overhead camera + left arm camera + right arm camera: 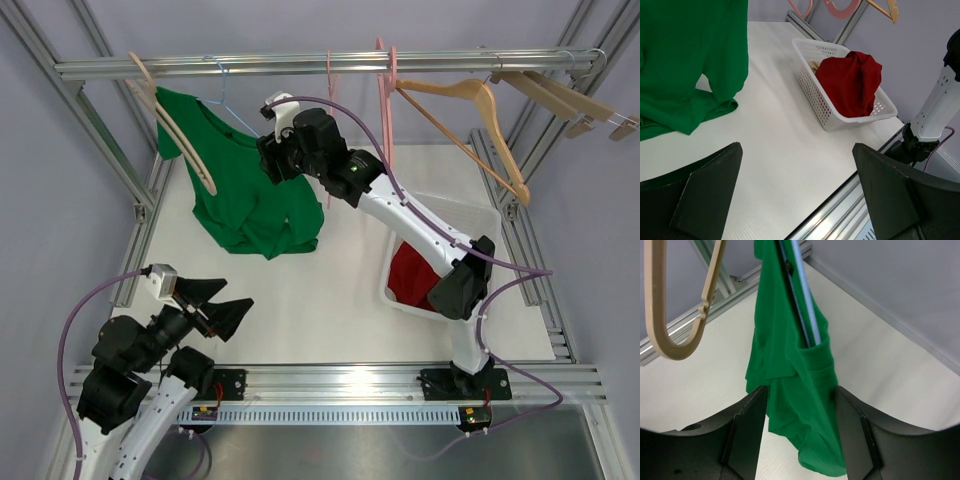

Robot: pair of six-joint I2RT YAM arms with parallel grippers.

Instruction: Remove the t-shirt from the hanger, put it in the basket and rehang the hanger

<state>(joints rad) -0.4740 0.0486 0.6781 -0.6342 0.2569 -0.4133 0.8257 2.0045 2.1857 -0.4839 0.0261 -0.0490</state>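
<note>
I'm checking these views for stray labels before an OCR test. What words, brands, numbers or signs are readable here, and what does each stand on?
No text can be read in any view.
The green t-shirt, the red garment and the white basket show no print.
The small board at the right arm's base is too small to tell whether it bears any marking.

one t-shirt (pixel 250 205), one red garment (pixel 852 82), one basket (pixel 812 82)

T-shirt (pixel 245 190) hangs left of basket (pixel 812 87), hem perhaps touching table (pixel 320 300)
</note>
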